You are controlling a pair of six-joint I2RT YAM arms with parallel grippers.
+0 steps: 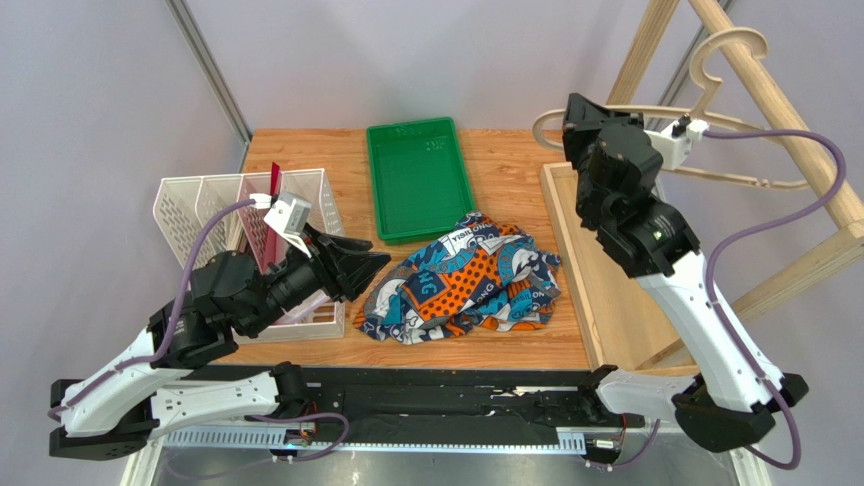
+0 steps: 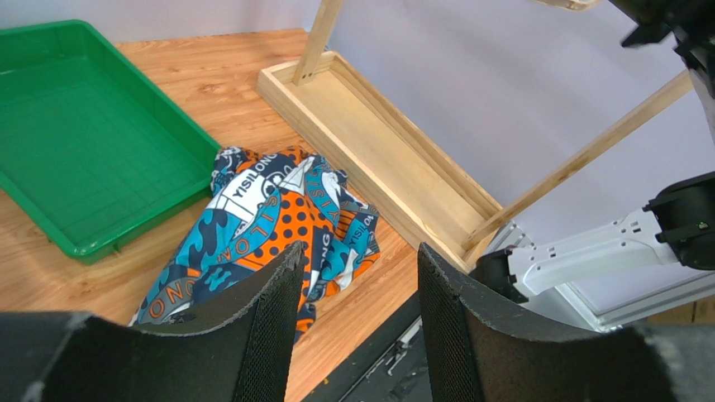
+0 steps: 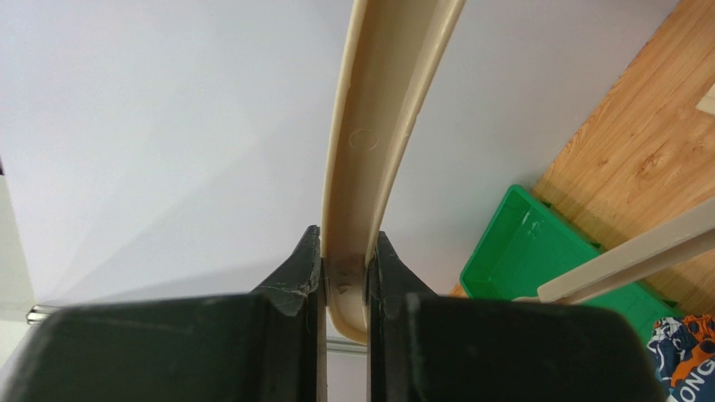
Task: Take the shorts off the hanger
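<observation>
The shorts [image 1: 461,278], patterned orange, teal, navy and white, lie crumpled on the table just in front of the green tray [image 1: 419,177], off the hanger. They also show in the left wrist view [image 2: 268,218]. The light hanger [image 1: 725,132] hangs by its hook on the wooden rack beam at the back right. My right gripper [image 1: 570,127] is shut on the hanger's left shoulder end [image 3: 378,126]; the gripper [image 3: 346,251] pinches it between both fingers. My left gripper [image 1: 357,265] is open and empty, just left of the shorts and above the table [image 2: 361,251].
A white wire basket [image 1: 203,203] with a red item stands at the left, beside my left arm. The wooden rack base [image 1: 568,253] and its slanted beams [image 1: 781,111] fill the right side. The green tray also shows in the left wrist view [image 2: 75,142].
</observation>
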